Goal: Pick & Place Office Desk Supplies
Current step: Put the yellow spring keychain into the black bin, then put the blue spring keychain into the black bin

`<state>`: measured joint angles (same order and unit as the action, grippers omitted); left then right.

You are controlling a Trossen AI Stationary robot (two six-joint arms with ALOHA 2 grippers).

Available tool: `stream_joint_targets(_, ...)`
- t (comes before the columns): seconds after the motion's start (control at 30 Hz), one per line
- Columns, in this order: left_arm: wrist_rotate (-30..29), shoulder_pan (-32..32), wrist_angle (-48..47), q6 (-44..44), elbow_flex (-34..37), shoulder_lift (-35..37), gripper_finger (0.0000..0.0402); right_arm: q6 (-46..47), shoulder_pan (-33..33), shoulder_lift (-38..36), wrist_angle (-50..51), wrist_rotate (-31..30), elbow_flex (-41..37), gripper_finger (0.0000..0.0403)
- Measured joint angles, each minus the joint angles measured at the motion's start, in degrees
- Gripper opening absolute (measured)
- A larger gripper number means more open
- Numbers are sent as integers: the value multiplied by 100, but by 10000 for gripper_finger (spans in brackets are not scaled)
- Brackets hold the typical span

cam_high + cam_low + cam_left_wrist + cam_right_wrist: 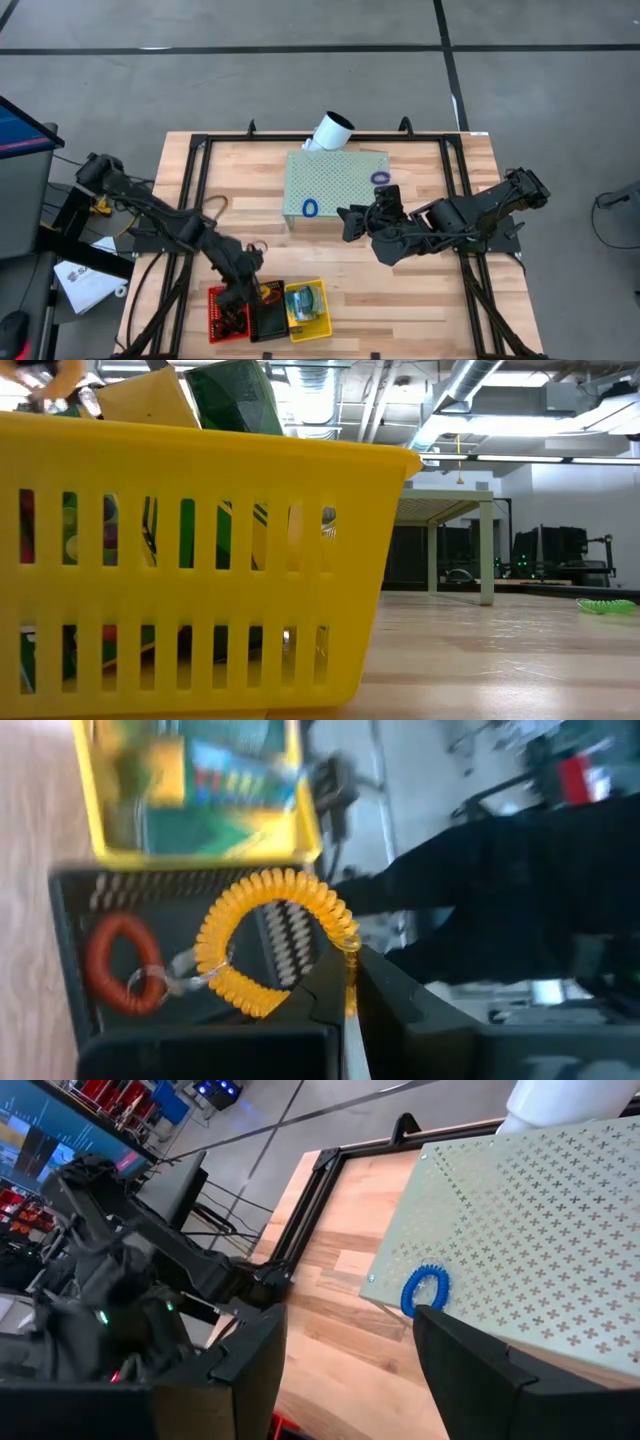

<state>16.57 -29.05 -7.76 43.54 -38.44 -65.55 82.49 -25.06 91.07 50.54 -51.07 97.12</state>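
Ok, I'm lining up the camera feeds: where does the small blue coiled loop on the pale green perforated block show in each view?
High view: blue coiled loop at the pale green perforated block's near-left corner.
Low view: not in it.
Left wrist view: not in it.
Right wrist view: centre-right, on the block's edge, beyond the open right gripper.
Shared landmark: the perforated block.

I see grey concrete floor point(300, 80) around the bench point(420, 310), crossed by dark seam lines. The bench has a pale wood-plank top in a black frame. Looking level across it, I note the pale green perforated block standing on its legs, dark equipment racks point(545, 555) with small green lights, exposed silver ducts point(480, 390) overhead and a bright ceiling strip light point(560, 458).
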Motion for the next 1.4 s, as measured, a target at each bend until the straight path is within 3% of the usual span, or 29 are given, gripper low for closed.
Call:
stream_joint_targets(0.17,-318,-350,46,52,4,-699,6,6,-9,0,-27,0,0,214)
stream_joint_targets(0.27,-412,-426,258,81,7,-1019,28,6,-11,0,-44,44,0,214)
stream_joint_targets(0.53,-591,-427,851,284,6,-1122,168,8,-38,0,-59,195,0,214)
stream_joint_targets(0.67,-740,-427,889,205,3,-831,214,8,-44,0,-59,211,0,214)
stream_joint_targets(0.8,-1492,-334,1311,-241,7,-257,220,8,-42,0,-46,187,0,214)
stream_joint_targets(0.93,-2417,64,1517,-1222,-32,344,207,8,-57,0,-43,185,0,214)
stream_joint_targets(1.07,-2363,885,1238,-2048,-259,428,200,8,-153,0,0,48,0,214)
stream_joint_targets(1.4,-2242,2160,357,-4399,-927,-627,208,100,-313,0,18,-299,0,214)
